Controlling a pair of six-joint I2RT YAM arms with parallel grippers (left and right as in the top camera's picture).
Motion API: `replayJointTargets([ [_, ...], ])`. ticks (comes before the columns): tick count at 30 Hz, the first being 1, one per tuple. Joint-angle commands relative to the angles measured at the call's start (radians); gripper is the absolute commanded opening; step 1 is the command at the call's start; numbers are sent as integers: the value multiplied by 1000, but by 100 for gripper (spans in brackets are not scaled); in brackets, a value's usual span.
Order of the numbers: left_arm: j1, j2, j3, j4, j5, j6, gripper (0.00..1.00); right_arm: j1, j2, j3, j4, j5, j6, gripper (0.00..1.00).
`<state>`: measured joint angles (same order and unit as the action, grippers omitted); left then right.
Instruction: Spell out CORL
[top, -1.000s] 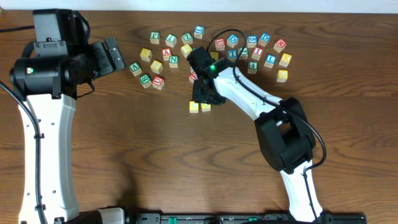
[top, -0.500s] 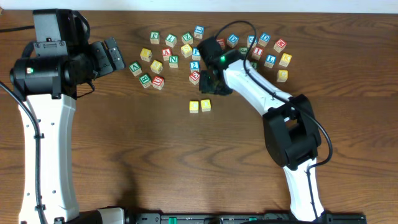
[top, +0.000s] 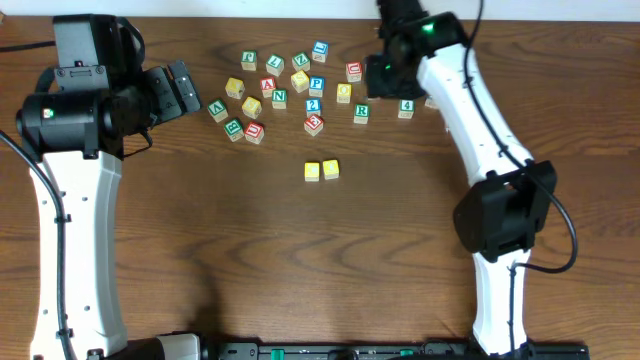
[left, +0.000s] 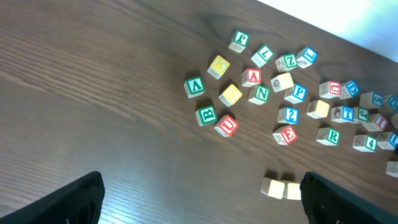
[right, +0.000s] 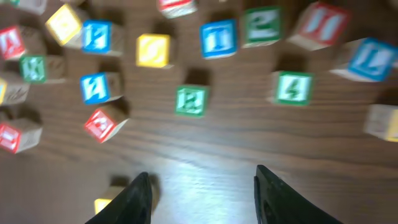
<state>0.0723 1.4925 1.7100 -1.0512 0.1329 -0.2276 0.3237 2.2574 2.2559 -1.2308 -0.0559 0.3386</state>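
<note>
Two yellow blocks lie side by side mid-table, apart from the rest; they also show in the left wrist view. A scatter of letter blocks lies at the back, with a green R block and a green 4 block among them. My right gripper hovers over the back right of the scatter. In its blurred wrist view the right gripper is open and empty, with the green R block ahead. My left gripper is raised at the left, and in its wrist view it is open and empty.
The right arm spans the right side from the table's front edge up to the back. More blocks lie at the far right, partly hidden behind the arm. A red E block lies nearest the yellow pair.
My right gripper has left the two yellow blocks and swung up and to the right over the back blocks. The left arm has not moved.
</note>
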Motion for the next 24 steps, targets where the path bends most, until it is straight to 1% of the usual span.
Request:
replayJointTargets([
  [1, 3, 8, -4, -3, 10, 13, 99, -55, -26, 18, 3, 4, -29, 49],
  [12, 3, 8, -4, -3, 10, 13, 99, -148, -24, 18, 31, 5, 33, 49],
  [15, 3, 8, -4, -3, 10, 13, 99, -157, -19, 18, 27, 5, 46, 49],
  [19, 3, 8, -4, -3, 10, 13, 99, -166, -8, 1, 31, 31, 105, 49],
  [24, 3, 8, -4, -3, 10, 13, 99, -168, 15, -9, 45, 32, 111, 50],
])
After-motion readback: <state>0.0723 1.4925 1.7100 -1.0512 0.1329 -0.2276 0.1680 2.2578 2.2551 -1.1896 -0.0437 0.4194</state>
